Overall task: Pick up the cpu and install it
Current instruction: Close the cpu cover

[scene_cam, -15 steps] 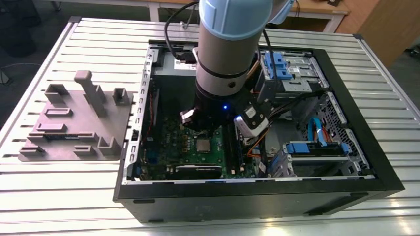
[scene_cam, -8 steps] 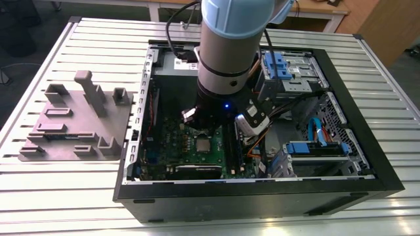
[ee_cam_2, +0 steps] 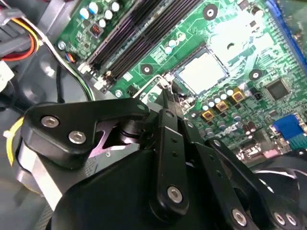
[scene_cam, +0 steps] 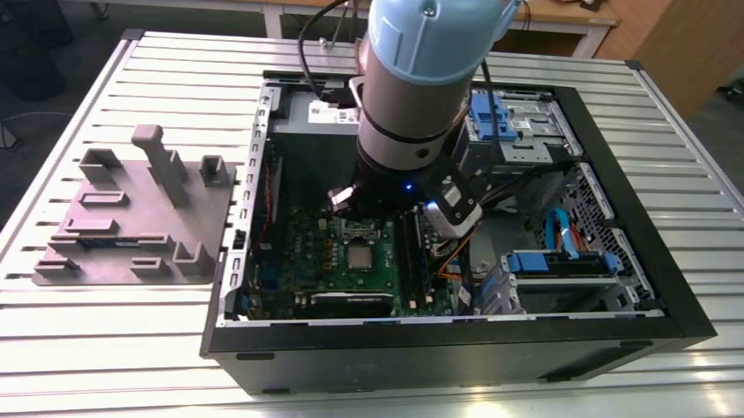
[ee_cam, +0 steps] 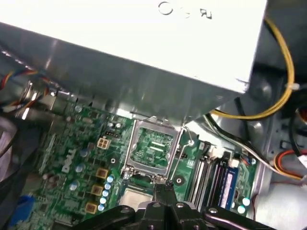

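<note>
The cpu lies flat in its socket on the green motherboard inside the open computer case. It shows as a pale silver square in both wrist views. The socket's metal load frame stands flipped open beside it, and a thin wire lever runs along the socket's side. My gripper hangs just above the socket's edge with its black fingers shut together. Its tips are at the lever's end, beside the cpu, and I cannot tell whether they pinch the wire.
A big grey metal box with a white label overhangs the board close to the socket. Black memory slots run alongside. Yellow and coloured cables and blue drive cages crowd the case. A grey fixture tray sits at the exterior view's left.
</note>
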Motion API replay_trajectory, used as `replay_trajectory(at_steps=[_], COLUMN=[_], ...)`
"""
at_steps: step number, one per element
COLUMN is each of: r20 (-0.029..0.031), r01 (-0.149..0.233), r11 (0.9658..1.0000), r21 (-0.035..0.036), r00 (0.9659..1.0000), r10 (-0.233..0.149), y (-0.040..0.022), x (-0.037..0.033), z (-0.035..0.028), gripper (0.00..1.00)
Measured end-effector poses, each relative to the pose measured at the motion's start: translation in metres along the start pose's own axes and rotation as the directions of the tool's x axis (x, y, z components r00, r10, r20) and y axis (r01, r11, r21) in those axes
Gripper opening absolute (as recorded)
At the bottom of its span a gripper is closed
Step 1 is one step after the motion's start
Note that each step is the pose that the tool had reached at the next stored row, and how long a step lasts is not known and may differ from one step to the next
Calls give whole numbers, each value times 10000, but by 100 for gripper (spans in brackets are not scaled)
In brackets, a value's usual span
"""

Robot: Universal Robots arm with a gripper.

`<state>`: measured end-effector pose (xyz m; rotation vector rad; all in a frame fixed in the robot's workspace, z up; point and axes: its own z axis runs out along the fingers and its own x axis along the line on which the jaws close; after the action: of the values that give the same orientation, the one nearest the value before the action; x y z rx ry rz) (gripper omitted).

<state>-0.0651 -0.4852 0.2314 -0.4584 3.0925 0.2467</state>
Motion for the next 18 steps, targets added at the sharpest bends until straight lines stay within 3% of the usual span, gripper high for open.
replay_trajectory(at_steps=[4, 6, 8, 12, 13, 18], r20=[-106, -97, -30, 200, 235, 252], r01=[691, 791, 841, 910, 920, 923], r11=[9976, 9968, 9961, 9921, 9912, 9910], r21=[-19, -83, -273, -864, -953, -968], r00=[9976, 9968, 9964, 9958, 9957, 9956], r10=[-691, -792, -843, -896, -901, -903], y=[-4, -8, -15, -33, -36, -37], x=[1, -10, -34, -93, -101, -102], z=[19, 22, 24, 24, 27, 28], gripper=[10, 10, 10, 10, 10, 10])
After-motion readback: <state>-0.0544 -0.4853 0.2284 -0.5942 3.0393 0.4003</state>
